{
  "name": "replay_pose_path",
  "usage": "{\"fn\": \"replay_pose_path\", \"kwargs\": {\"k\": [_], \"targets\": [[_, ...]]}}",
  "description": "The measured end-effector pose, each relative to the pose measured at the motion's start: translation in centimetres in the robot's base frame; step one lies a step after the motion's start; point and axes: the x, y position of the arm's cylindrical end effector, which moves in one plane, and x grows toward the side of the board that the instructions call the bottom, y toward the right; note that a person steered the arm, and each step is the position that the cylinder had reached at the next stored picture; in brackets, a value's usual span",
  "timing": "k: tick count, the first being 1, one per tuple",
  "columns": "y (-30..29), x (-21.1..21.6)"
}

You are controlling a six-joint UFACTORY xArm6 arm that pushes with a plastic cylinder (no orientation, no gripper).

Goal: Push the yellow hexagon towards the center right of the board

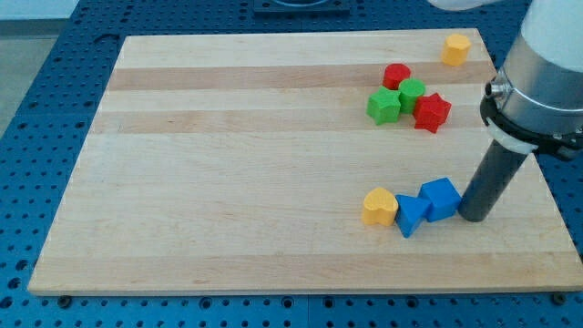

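The yellow hexagon (pixel 456 48) sits near the board's top right corner. My tip (pixel 475 216) rests on the board low on the view's right, far below the hexagon. It stands just right of a blue cube-like block (pixel 441 198), touching it or nearly so. The dark rod rises from the tip up to the arm's grey body (pixel 537 82).
A blue triangular block (pixel 411 216) and a rounded yellow block (pixel 380 207) lie in a row left of the blue cube. A cluster of two red blocks (pixel 396 76) (pixel 433 112) and two green blocks (pixel 412 92) (pixel 384 106) lies below and left of the hexagon. The wooden board (pixel 228 182) lies on a blue perforated table.
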Motion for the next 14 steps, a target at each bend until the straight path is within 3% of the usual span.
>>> {"fn": "replay_pose_path", "kwargs": {"k": [1, 2, 4, 7, 8, 10, 12, 14], "targets": [[0.4, 0.0], [4.9, -3.5], [5.8, -19.5], [6.0, -24.4], [9.5, -25.1], [11.5, -34.4], [11.3, -34.7], [5.5, -32.9]]}}
